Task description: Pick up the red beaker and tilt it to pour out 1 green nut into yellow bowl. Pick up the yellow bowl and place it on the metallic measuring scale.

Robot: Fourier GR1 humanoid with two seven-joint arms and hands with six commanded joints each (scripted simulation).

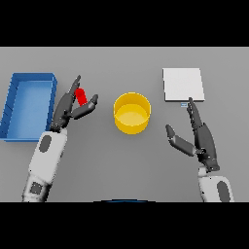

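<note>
The red beaker point(81, 96) stands left of centre, partly hidden by my left hand point(65, 108). That hand reaches round it with fingers behind and thumb in front, still loosely spread. The yellow bowl point(132, 113) sits in the middle of the table; I cannot make out a green nut in it. The metallic measuring scale point(183, 84) lies flat at the back right. My right hand point(202, 136) rests open on the table in front of the scale, right of the bowl, fingertips close to the scale's front edge.
A blue bin point(29, 103) stands at the far left, right beside my left forearm. Bare grey table lies between the bowl and the near edge.
</note>
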